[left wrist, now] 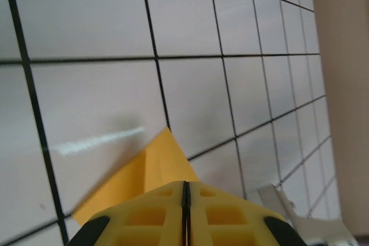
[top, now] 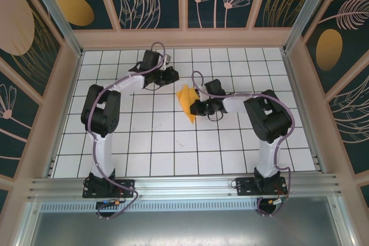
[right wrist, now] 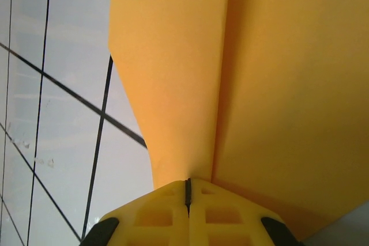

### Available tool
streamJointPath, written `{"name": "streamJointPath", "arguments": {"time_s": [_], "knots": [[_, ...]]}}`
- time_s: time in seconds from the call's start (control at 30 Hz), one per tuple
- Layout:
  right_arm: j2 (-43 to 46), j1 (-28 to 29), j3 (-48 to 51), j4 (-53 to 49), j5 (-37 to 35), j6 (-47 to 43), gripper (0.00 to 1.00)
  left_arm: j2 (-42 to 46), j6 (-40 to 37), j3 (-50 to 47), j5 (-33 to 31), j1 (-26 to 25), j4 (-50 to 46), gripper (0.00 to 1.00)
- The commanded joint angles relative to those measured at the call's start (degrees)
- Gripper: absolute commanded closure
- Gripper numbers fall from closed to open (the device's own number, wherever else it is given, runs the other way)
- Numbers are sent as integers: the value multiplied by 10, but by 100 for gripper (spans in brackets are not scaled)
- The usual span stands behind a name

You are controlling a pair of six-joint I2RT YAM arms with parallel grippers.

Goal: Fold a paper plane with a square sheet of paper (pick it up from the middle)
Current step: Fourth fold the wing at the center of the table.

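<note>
The orange-yellow sheet of paper (top: pixel 185 101) is folded into a narrow pointed shape with a crease and sits mid-table between both arms. My right gripper (top: pixel 195 109) is at its right edge. In the right wrist view the paper (right wrist: pixel 259 84) runs straight out of the closed seam of the right gripper (right wrist: pixel 187 181), so it is shut on the paper. My left gripper (top: pixel 172 78) is in the air just beyond the paper's far left corner. In the left wrist view the left gripper (left wrist: pixel 185 185) has its jaws pressed together, and the paper's pointed tip (left wrist: pixel 158 162) lies just beyond them. A pinch there cannot be made out.
White grid tiles (top: pixel 155 136) cover the table, with wooden walls (top: pixel 184 38) on three sides. A metal rail (top: pixel 184 185) holding both arm bases runs along the near edge. In the left wrist view a pale part (left wrist: pixel 300 214) shows at the lower right.
</note>
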State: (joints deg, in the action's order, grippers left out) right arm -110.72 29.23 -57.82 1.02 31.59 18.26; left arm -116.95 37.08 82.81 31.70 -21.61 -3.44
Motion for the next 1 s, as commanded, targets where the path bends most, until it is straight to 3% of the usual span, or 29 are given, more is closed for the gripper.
{"name": "streamJointPath", "arguments": {"time_s": [0.0, 0.13, 0.37, 0.7, 0.97], "knots": [[-1, 3, 44, -123, 8, -22, 100, 36, 73, -69, 36, -27, 113, 88], [1, 3, 45, -125, 9, -28, 100, 25, 117, -100, 69, -54, 160, 90], [3, 1, 52, -106, 9, -19, 100, -25, 110, -92, 30, -70, 105, 91], [23, 1, 52, -101, 14, -11, 100, -105, 112, -107, -14, -70, 124, 94], [74, 4, 54, -62, 102, 19, 100, -101, 77, -123, -36, -70, 94, 93]]}}
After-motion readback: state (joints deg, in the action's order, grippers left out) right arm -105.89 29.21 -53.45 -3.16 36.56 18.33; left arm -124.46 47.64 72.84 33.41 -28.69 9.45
